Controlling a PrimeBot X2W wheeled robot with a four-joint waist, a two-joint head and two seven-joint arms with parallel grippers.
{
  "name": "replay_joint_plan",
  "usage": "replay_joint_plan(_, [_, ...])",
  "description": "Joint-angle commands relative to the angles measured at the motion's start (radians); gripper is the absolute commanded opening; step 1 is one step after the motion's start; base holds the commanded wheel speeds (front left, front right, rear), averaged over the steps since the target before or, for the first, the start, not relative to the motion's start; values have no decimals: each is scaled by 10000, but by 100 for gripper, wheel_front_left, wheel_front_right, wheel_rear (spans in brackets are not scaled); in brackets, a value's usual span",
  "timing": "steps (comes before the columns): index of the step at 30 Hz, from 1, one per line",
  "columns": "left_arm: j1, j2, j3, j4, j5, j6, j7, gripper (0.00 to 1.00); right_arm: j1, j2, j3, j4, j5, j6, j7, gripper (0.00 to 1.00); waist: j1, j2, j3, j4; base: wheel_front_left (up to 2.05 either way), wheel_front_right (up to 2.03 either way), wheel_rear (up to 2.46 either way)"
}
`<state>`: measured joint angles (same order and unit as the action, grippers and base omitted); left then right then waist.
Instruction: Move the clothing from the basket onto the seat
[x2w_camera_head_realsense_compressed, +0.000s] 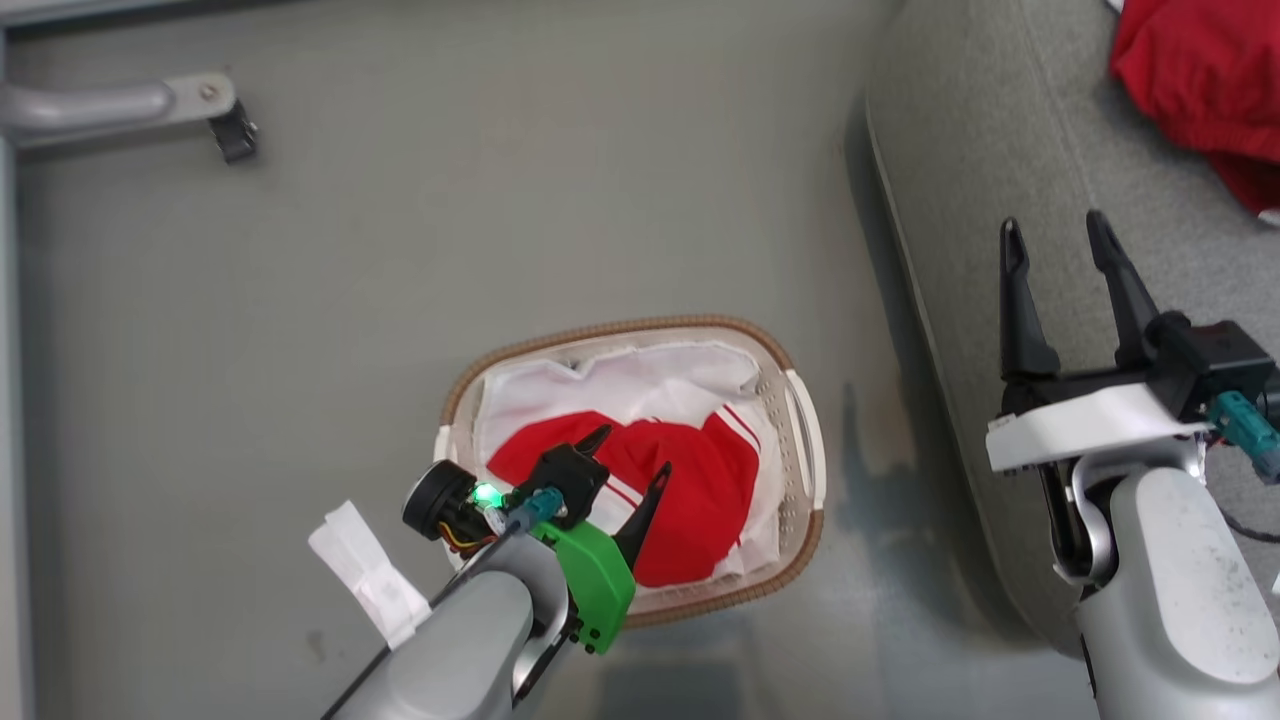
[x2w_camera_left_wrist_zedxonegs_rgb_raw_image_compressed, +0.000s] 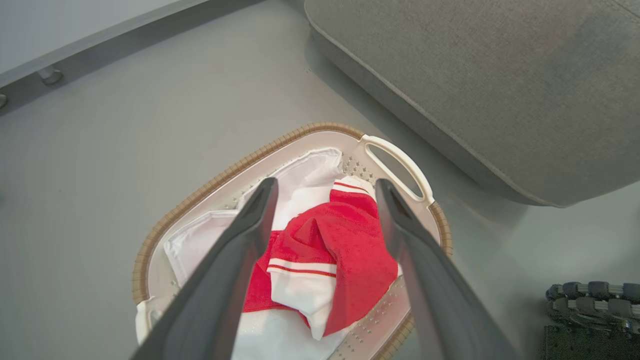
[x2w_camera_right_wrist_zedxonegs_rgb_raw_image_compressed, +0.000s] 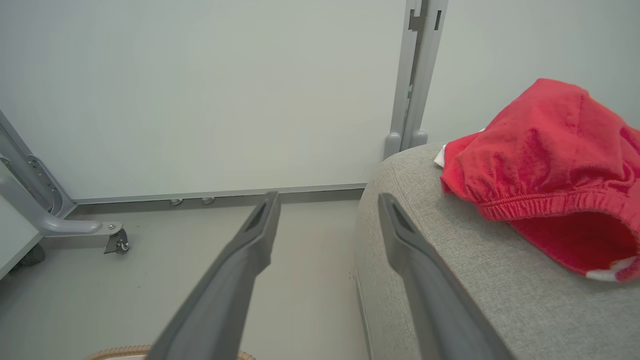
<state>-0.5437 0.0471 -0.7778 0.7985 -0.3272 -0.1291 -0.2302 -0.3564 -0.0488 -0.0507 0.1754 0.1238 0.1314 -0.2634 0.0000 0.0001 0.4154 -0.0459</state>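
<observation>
One red garment (x2w_camera_head_realsense_compressed: 690, 490) with white stripes lies crumpled in the basket (x2w_camera_head_realsense_compressed: 800, 430) on its white liner; the left wrist view shows this garment (x2w_camera_left_wrist_zedxonegs_rgb_raw_image_compressed: 350, 250) inside the basket (x2w_camera_left_wrist_zedxonegs_rgb_raw_image_compressed: 400, 160). My left gripper (x2w_camera_head_realsense_compressed: 632, 455) hangs open well above it, fingers (x2w_camera_left_wrist_zedxonegs_rgb_raw_image_compressed: 240, 250) not yet around the fabric. A second red garment (x2w_camera_head_realsense_compressed: 1200, 80) rests on the grey seat (x2w_camera_head_realsense_compressed: 980, 150), also seen in the right wrist view as a red heap (x2w_camera_right_wrist_zedxonegs_rgb_raw_image_compressed: 545, 165) on the seat (x2w_camera_right_wrist_zedxonegs_rgb_raw_image_compressed: 475, 280). My right gripper (x2w_camera_head_realsense_compressed: 1055, 235) stands open and empty over the seat's left edge.
Grey floor (x2w_camera_head_realsense_compressed: 500, 200) surrounds the basket. A grey frame leg with a castor (x2w_camera_head_realsense_compressed: 225, 125) stands at the far left, and a wall with a vertical post (x2w_camera_right_wrist_zedxonegs_rgb_raw_image_compressed: 415, 75) is behind the seat. A white tag (x2w_camera_head_realsense_compressed: 365, 575) hangs by my left forearm.
</observation>
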Motion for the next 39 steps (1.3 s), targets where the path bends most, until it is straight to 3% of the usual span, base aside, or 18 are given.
replay_joint_plan(1, [-397,66,-241,205,-544,-22,108,100,-277,-32,51,-101,80,-14,-20,100,0,-1,1437,-702,0,0,0])
replay_joint_plan(12, [-1898,84,-1501,2494,-1663,-23,321,100,-1167,-24,477,-960,366,-14,-20,100,0,-1,3286,-1491,0,0,0])
replay_joint_plan(27, [-2996,153,-2817,3460,-2349,-24,83,100,-1829,-28,922,-1420,958,-14,-20,100,0,-1,4590,-2150,0,0,0])
replay_joint_plan(28, [-3030,157,-2892,3456,-2396,-24,60,81,-1843,-27,931,-1411,976,-14,-20,100,0,-1,4598,-2166,0,0,0])
replay_joint_plan(29, [-3059,154,-2971,3432,-2464,-25,28,47,-1846,-25,935,-1396,981,-14,-20,100,0,-1,4598,-2174,0,0,0])
replay_joint_plan(30, [-3100,153,-3026,3412,-2481,-25,-21,42,-1851,-27,927,-1380,978,-14,-20,100,0,-1,4590,-2173,0,0,0])
replay_joint_plan(32, [-3148,146,-3122,3358,-2537,-25,-120,0,-1844,-27,919,-1330,983,-14,-20,100,0,-1,4534,-2149,0,0,0])
replay_joint_plan(39, [-3128,176,-3333,3144,-2702,-25,-328,0,-1754,-30,1071,-1147,897,-14,-20,100,0,-1,4105,-1891,0,0,0])
